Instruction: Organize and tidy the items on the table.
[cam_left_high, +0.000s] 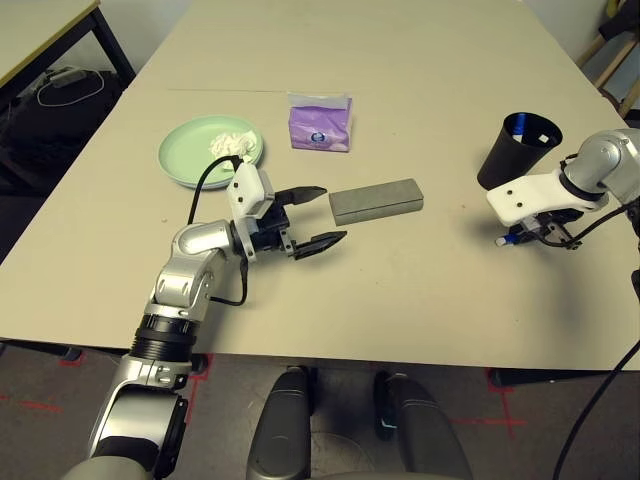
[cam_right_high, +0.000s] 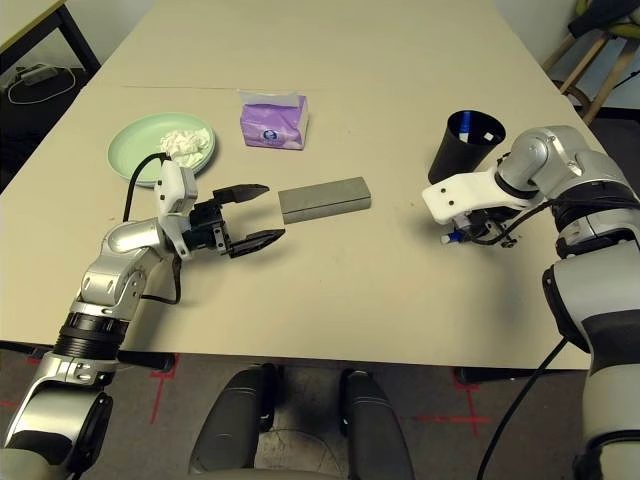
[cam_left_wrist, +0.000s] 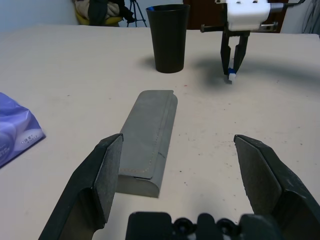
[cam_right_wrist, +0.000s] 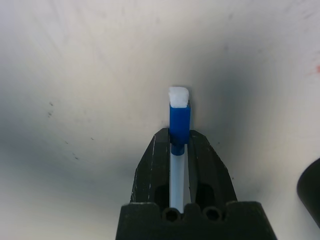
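My right gripper (cam_right_wrist: 178, 142) is shut on a white-blue pen (cam_right_wrist: 179, 117), its blue cap poking past the fingertips just above the table (cam_left_high: 420, 290). That gripper (cam_left_high: 510, 240) hovers beside the black cup (cam_left_high: 516, 150), which holds another pen. My left gripper (cam_left_high: 322, 215) stands open, its fingers level with the near end of the grey glasses case (cam_left_high: 376, 200), which lies just right of the fingertips. The pale green plate (cam_left_high: 185, 160) carries crumpled white tissue (cam_left_high: 232, 143). A purple tissue packet (cam_left_high: 320, 122) stands behind the case.
A smaller beige table with black legs (cam_left_high: 40, 35) stands at the far left. Wooden chair legs (cam_left_high: 615, 60) show at the far right. Red tape marks the floor in front of the table.
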